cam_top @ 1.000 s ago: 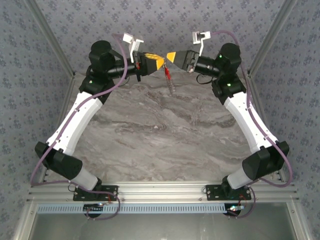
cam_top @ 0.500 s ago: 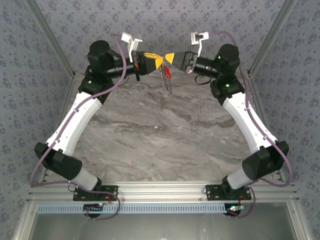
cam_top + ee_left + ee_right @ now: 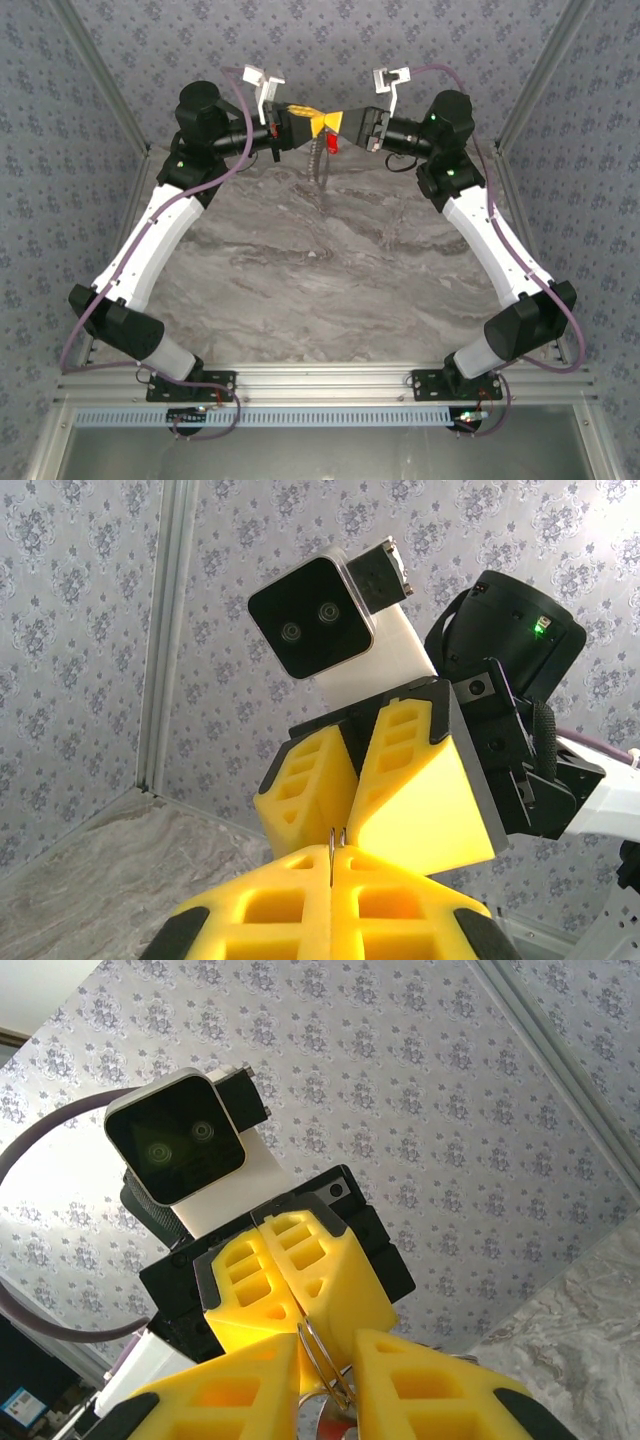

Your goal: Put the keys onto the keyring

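At the back, left hand (image 3: 332,860) clamped on mostly hidden keyring (image 3: 318,1358), grip of right hand (image 3: 328,1345) unclear

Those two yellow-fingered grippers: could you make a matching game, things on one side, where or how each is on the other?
1. left gripper
2. thin grey metal keyring
3. tiny bright red key
4. grey marbled table

A. lies below everything else
B. shut on the loop
C. dangles from the loop
D. passes between the right gripper's fingers

Pairs: 1-B, 2-D, 3-C, 4-A.
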Robot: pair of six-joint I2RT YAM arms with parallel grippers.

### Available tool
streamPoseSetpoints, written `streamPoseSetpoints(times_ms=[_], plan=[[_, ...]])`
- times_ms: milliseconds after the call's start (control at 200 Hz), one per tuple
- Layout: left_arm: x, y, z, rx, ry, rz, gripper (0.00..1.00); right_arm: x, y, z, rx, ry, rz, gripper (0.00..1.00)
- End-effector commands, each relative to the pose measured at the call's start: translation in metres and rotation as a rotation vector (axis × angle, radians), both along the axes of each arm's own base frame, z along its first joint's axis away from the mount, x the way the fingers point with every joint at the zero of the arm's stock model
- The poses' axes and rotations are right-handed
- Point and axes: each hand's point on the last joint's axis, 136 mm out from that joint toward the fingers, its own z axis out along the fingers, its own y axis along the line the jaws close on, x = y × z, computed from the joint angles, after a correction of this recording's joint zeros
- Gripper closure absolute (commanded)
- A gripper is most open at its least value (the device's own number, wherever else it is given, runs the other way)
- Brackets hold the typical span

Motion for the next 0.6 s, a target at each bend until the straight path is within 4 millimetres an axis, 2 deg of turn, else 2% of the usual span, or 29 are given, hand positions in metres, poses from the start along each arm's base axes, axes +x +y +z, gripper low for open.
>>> streamPoseSetpoints(times_ms=[0, 240, 455, 595], plan=[[-0.014, 0.009, 0.024, -0.043, -0.074, 0.007, 1.00, -0.006, 0.001, 0.002, 0.002, -0.014, 0.024, 0.78], [-0.014, 0.010, 0.024, -0.043, -0.075, 0.007, 1.00, -0.002, -0.011, 0.001, 0.007, -0.005, -0.010, 0.78], [-0.014, 0.009, 0.023, -0.044, -0.067, -0.002, 1.00, 0.001, -0.012, 0.006, 0.031, -0.006, -0.013, 0.87], [-0.014, 0.009, 0.023, -0.044, -0.065, -0.004, 1.00, 0.001, -0.012, 0.007, 0.035, -0.009, -0.017, 0.87]])
